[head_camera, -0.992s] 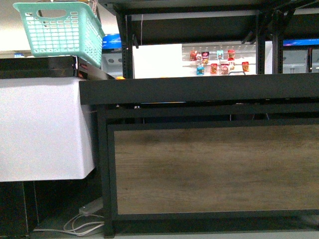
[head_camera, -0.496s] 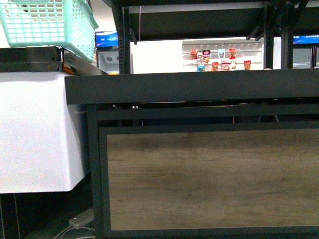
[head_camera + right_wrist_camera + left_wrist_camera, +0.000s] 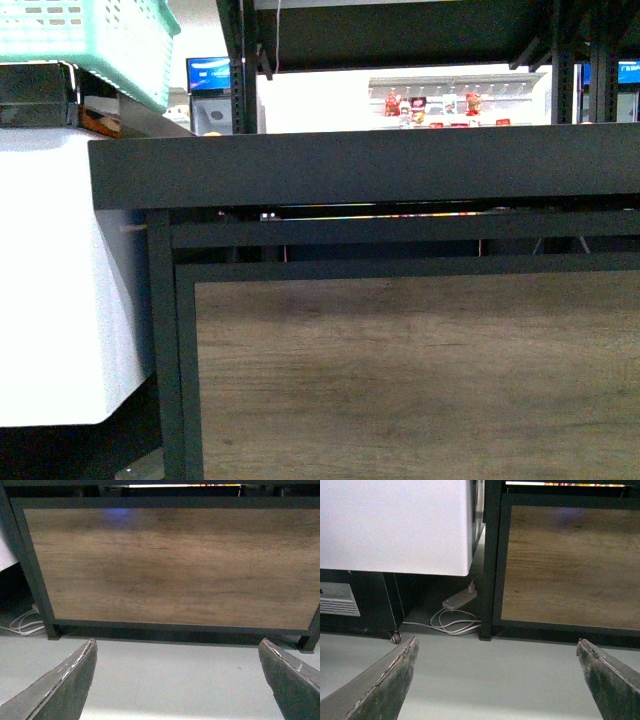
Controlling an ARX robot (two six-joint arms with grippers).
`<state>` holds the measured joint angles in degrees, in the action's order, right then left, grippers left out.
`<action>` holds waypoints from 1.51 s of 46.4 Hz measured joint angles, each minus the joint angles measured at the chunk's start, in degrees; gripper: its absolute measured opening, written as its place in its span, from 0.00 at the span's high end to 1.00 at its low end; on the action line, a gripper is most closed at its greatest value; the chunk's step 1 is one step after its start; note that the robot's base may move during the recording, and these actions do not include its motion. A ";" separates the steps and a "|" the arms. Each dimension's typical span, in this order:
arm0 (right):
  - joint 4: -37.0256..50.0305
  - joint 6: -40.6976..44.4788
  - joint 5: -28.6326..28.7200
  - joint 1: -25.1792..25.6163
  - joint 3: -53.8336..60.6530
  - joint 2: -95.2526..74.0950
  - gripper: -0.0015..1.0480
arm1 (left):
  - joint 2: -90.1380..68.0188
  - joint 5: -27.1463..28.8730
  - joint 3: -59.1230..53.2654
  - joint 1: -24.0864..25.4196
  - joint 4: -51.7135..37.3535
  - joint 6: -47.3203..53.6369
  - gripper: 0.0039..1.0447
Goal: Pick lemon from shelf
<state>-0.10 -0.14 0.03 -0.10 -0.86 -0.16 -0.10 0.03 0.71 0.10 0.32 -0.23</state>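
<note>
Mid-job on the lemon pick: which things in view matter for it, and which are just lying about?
For the job: shelf, with its wood panel; left tool and right tool, both open and empty. No lemon shows in any view.

Lying about: teal basket; white cabinet; power strip and cable on the floor; distant snack packets.

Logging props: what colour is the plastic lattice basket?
The basket is mint green, seen best in the front view.
</note>
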 joint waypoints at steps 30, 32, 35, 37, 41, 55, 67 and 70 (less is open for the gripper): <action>0.00 0.00 -0.02 0.00 0.00 0.00 0.07 | 0.02 -0.02 0.00 0.00 0.00 0.00 0.07; -0.02 0.00 0.00 0.00 0.00 0.00 0.07 | 0.02 -0.02 0.00 0.00 0.00 0.00 0.07; 0.00 0.00 0.04 0.00 0.00 0.00 0.07 | 0.02 -0.02 0.00 0.00 0.00 0.00 0.07; 0.00 0.00 -0.07 0.00 0.00 0.00 0.07 | 0.00 -0.04 0.00 0.00 0.00 0.00 0.07; 0.00 0.00 -0.04 0.00 0.00 0.00 0.07 | 0.02 0.02 0.00 0.00 0.00 0.00 0.07; 0.00 0.00 -0.02 0.00 0.00 0.00 0.07 | 0.02 -0.04 0.00 0.00 0.00 0.00 0.07; 0.00 0.00 0.00 0.00 0.00 0.00 0.07 | 0.00 -0.04 0.00 0.00 0.00 0.00 0.07; 0.00 0.00 -0.04 0.00 0.00 0.00 0.07 | 0.04 -0.02 0.00 0.00 0.00 0.00 0.07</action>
<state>-0.10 -0.14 -0.01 -0.10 -0.86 -0.16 -0.05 0.01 0.71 0.10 0.32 -0.23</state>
